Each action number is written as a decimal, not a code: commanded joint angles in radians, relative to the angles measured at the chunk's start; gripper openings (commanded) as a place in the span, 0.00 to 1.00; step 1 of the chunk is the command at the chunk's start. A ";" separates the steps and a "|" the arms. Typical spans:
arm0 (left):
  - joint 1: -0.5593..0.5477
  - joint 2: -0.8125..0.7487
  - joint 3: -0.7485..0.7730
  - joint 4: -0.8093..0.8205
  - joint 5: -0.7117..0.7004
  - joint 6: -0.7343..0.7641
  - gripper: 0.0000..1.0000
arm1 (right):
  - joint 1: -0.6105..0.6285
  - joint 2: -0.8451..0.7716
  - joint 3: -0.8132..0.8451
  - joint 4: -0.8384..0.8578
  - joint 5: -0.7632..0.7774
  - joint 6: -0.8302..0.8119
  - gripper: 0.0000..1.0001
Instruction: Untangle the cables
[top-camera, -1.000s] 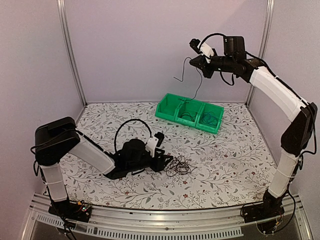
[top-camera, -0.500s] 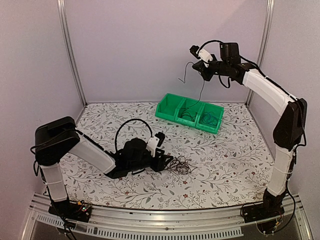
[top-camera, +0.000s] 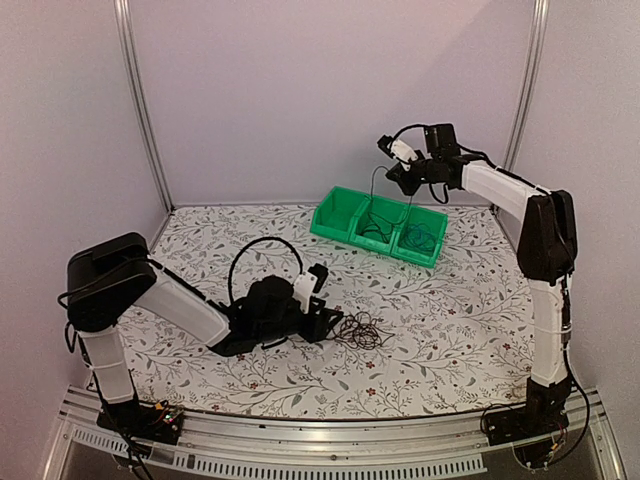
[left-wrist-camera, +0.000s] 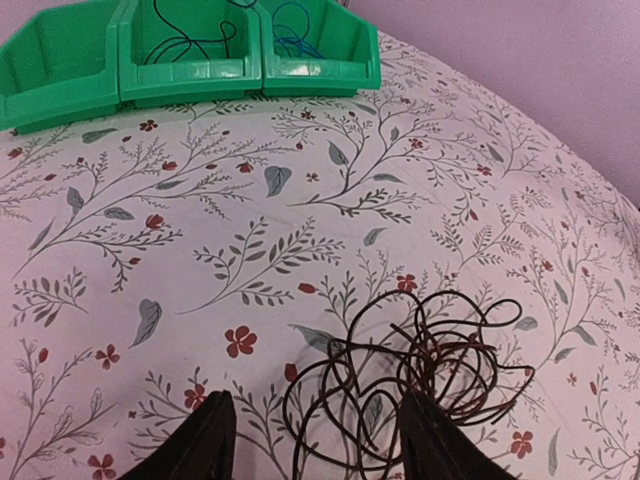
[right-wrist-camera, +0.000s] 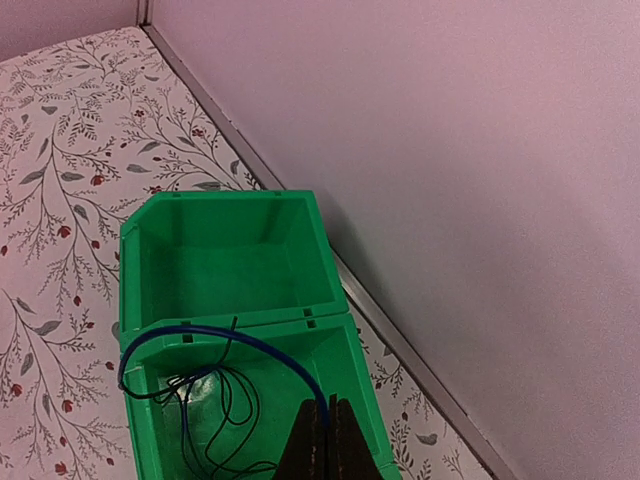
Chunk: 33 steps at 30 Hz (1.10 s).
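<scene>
The dark brown thin-wire tangle (left-wrist-camera: 420, 375) lies on the floral worktop (left-wrist-camera: 200, 220), well apart from the green three-compartment plastic bin (left-wrist-camera: 180, 80). Left wrist view: open left fingers (left-wrist-camera: 212, 445) flank its edge. Right wrist view: closed right fingers (right-wrist-camera: 312, 450) pinch a thin blue cable (right-wrist-camera: 230, 335) over the bin's middle compartment.

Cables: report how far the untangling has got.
Done: a teal cable lies in the bin's right compartment. In hand: the right gripper, shut, holds a cable hanging into the middle compartment. Left: the brown tangle on the table, partly inside the open left gripper.
</scene>
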<state>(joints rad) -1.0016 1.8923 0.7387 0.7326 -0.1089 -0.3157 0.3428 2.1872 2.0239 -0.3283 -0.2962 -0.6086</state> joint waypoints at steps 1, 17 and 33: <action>-0.006 -0.047 -0.010 -0.014 -0.029 0.009 0.56 | -0.017 0.071 0.056 0.028 -0.034 0.036 0.00; -0.005 -0.006 0.045 -0.047 -0.018 0.022 0.55 | -0.019 0.070 -0.004 0.066 -0.234 -0.049 0.00; -0.006 0.006 0.058 -0.055 -0.010 0.011 0.55 | -0.094 0.118 -0.052 0.104 -0.153 -0.027 0.00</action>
<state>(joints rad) -1.0016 1.8740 0.7696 0.6819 -0.1265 -0.3073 0.2981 2.3081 2.0117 -0.2485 -0.4580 -0.6659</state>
